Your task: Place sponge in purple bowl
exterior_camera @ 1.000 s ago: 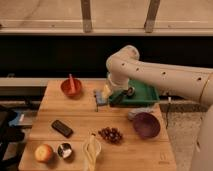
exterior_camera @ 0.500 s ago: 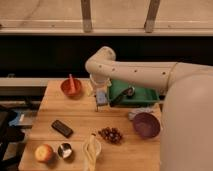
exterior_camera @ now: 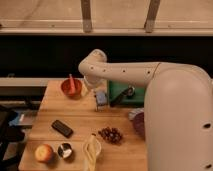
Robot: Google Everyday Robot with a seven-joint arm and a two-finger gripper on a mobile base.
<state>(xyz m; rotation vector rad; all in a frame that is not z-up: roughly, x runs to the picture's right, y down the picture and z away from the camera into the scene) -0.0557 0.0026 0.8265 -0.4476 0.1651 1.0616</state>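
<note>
Gripper [exterior_camera: 99, 101] is well above the back-middle of the light wooden table [exterior_camera: 75, 116], jaws spread wide, right over the small pale blue-grey rectangular sponge [exterior_camera: 102, 96]. The sponge sits on the tabletop under the gripper; the fingers aren't touching it. Above it, the white arm [exterior_camera: 120, 72] bends at a rounded elbow and sweeps off right into a big white body that fills the right side of the view.

Just right of the sponge is a dark green box-like object [exterior_camera: 116, 89] with a black handle-shaped piece [exterior_camera: 123, 96] lying across its front. Left of the sponge, near the back edge, is the round orange-red bowl [exterior_camera: 71, 89], with something reddish sticking up out of it.

The round dark purple bowl [exterior_camera: 136, 123] is further forward and to the right, well apart from the sponge, half hidden behind the arm's white body.

Toward the front are a cluster of dark red grapes [exterior_camera: 111, 134], a flat black rectangular slab [exterior_camera: 62, 128], a pale yellow banana-like thing [exterior_camera: 91, 149], a small shiny metal cup [exterior_camera: 65, 150] and a round orange-yellow fruit [exterior_camera: 43, 152] at the front-left corner.
</note>
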